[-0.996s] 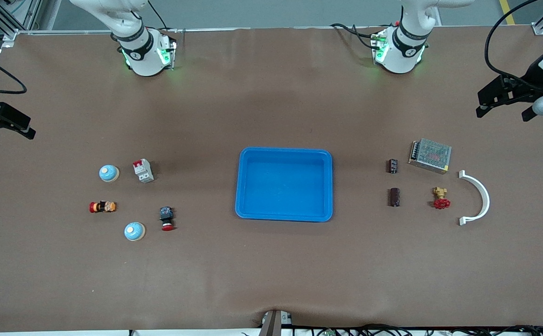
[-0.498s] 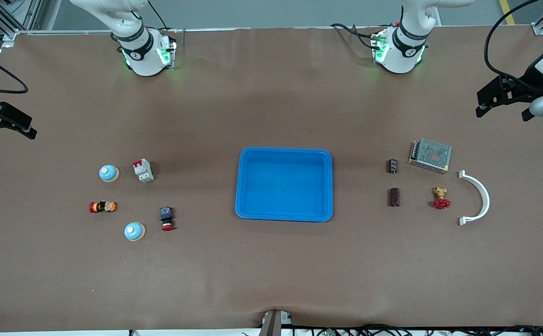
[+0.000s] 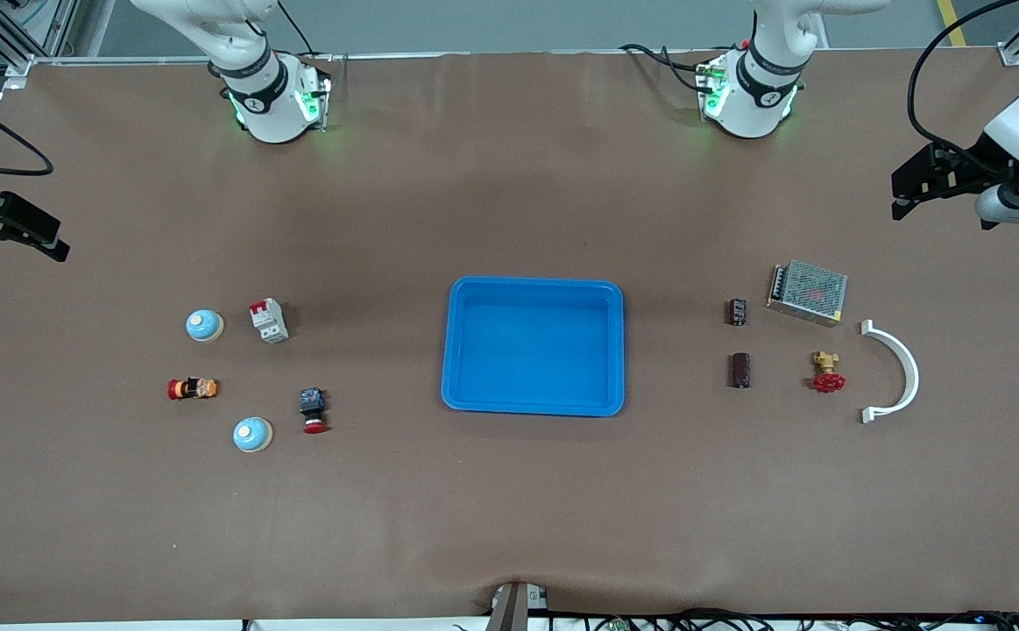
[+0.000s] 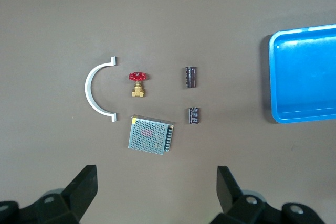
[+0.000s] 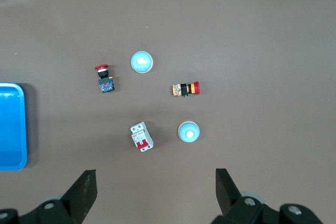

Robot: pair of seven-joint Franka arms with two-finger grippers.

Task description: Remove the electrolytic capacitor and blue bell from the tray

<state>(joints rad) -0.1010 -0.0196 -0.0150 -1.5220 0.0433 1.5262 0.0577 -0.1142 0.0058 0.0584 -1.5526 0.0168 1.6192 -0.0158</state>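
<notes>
**Tray Empty; Both Grippers Raised and Spread**

Front view: tray (image 3: 533,346) at table centre, nothing inside. Two electrolytic capacitors (image 3: 739,369) on the mat toward the left arm's end, the smaller one (image 3: 738,311) farther from the camera. Two blue bells (image 3: 252,434) toward the right arm's end, the second (image 3: 204,325) farther from the camera. Left gripper (image 3: 930,184) over the left arm's end of the table, right gripper (image 3: 10,232) over the right arm's end; both empty.

Left wrist view: left gripper fingers (image 4: 84,188) spread wide, holding nothing. Below: capacitors, red-handled valve (image 4: 138,83), white curved bracket (image 4: 96,95), mesh-cased power supply (image 4: 150,136), tray corner.

Right wrist view: right gripper fingers (image 5: 84,189) spread wide, holding nothing. Below: bells, circuit breaker (image 5: 142,136), red push button (image 5: 104,78), red-and-orange cylindrical part (image 5: 186,88).

Judgement: removal step apparently complete, or not applicable, since no capacitor or bell in the tray. Next move: none evident beyond waiting. No obstruction near the tray.
</notes>
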